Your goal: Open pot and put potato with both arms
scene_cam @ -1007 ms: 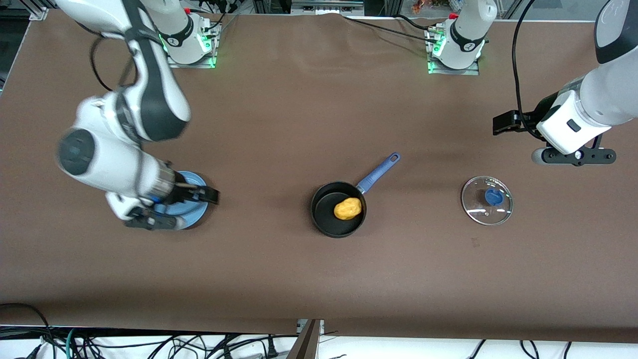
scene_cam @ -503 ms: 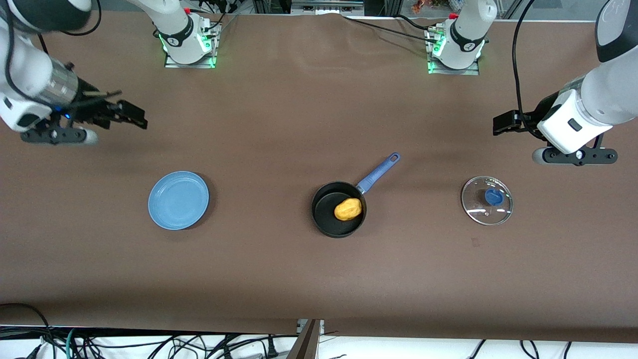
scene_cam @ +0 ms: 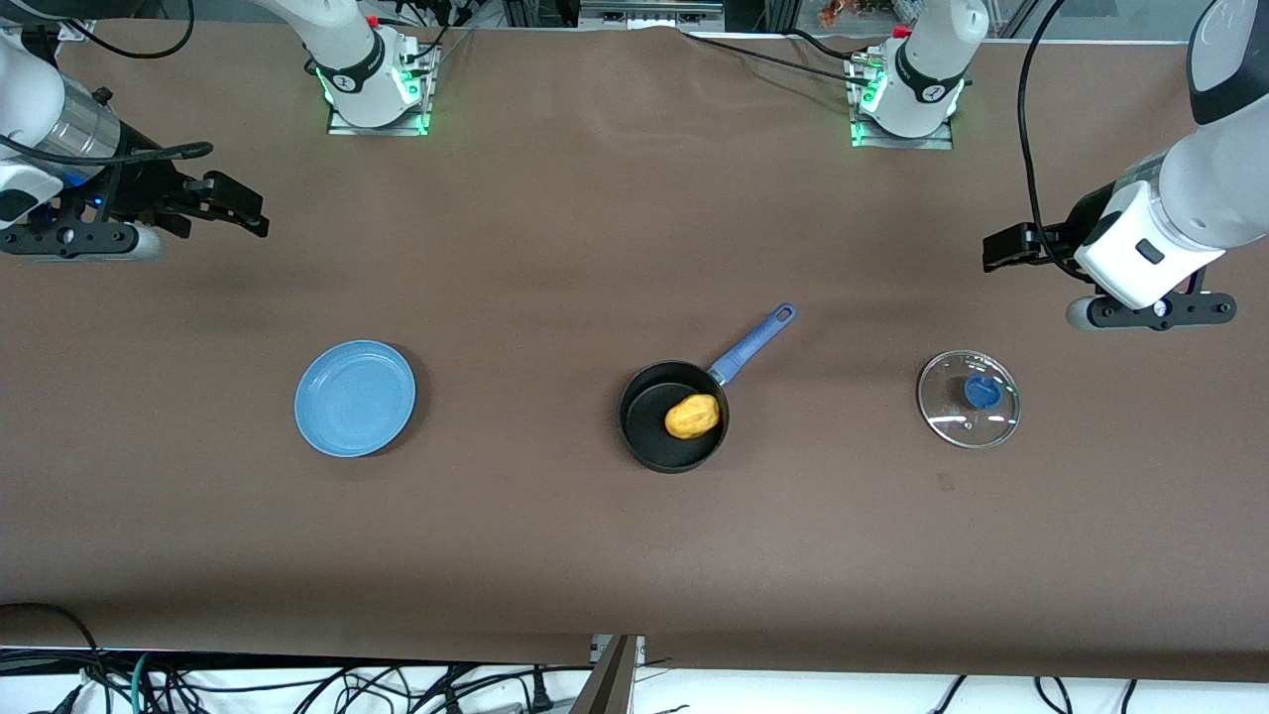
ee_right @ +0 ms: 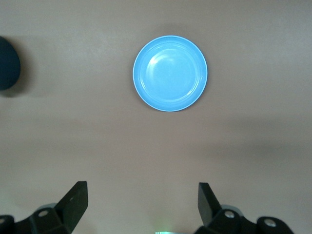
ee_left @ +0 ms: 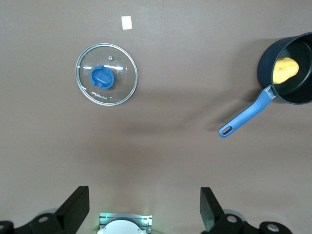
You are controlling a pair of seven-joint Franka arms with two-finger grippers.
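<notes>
The black pot [scene_cam: 656,430] with its long blue handle [scene_cam: 753,342] stands open mid-table, and the yellow-orange potato [scene_cam: 691,415] lies inside it. It also shows in the left wrist view [ee_left: 297,95] with the potato [ee_left: 284,69]. Its glass lid [scene_cam: 969,399] with the blue knob lies flat on the table toward the left arm's end, also in the left wrist view [ee_left: 107,81]. My left gripper [scene_cam: 1001,246] is open and empty, raised above the table near the lid. My right gripper [scene_cam: 233,204] is open and empty, raised at the right arm's end.
A flat light-blue plate [scene_cam: 355,398] lies toward the right arm's end, also in the right wrist view [ee_right: 170,73]. The two arm bases [scene_cam: 372,74] stand along the table's edge farthest from the front camera. A small white tag [ee_left: 126,22] lies near the lid.
My right arm has lifted off the light-blue plate and swung up and away toward its end of the table. The left arm has barely moved.
</notes>
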